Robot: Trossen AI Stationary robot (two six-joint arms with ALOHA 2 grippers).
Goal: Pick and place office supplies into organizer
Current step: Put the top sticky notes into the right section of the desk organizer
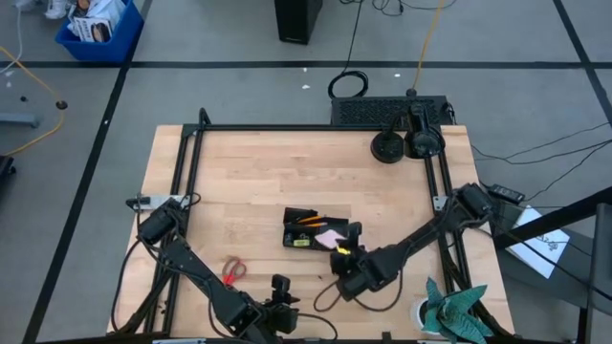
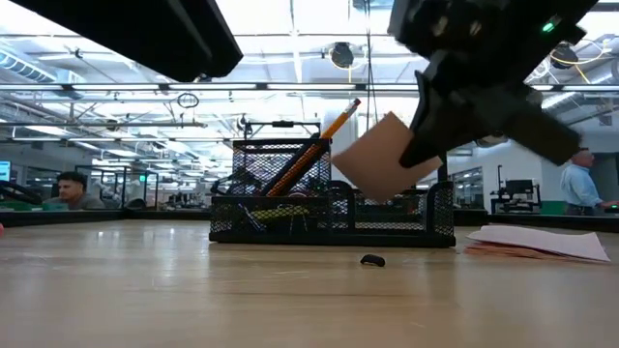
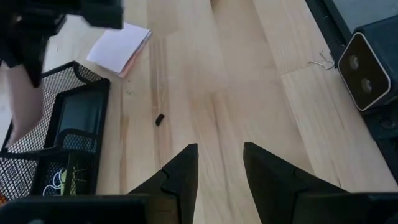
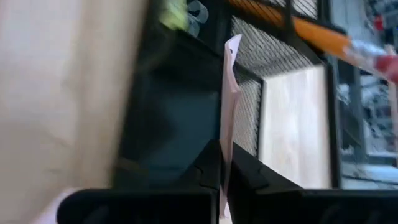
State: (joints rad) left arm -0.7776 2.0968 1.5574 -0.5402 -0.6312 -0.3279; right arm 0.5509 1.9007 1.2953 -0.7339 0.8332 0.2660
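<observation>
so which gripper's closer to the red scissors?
Left. The left gripper hangs empty near the table's front edge, a short way from the red scissors. The right gripper, shut on a pink sheet, is farther off by the organizer.

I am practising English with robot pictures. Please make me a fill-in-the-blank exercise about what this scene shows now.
1. The right gripper is shut on a pink ____ of paper, held over the black mesh organizer.
2. An orange ____ leans upright inside the organizer.
3. The red-handled scissors lie on the table, on the ____ arm's side.
4. The left gripper holds ____, its fingers apart.

Missing words: sheet; pencil; left; nothing
</observation>
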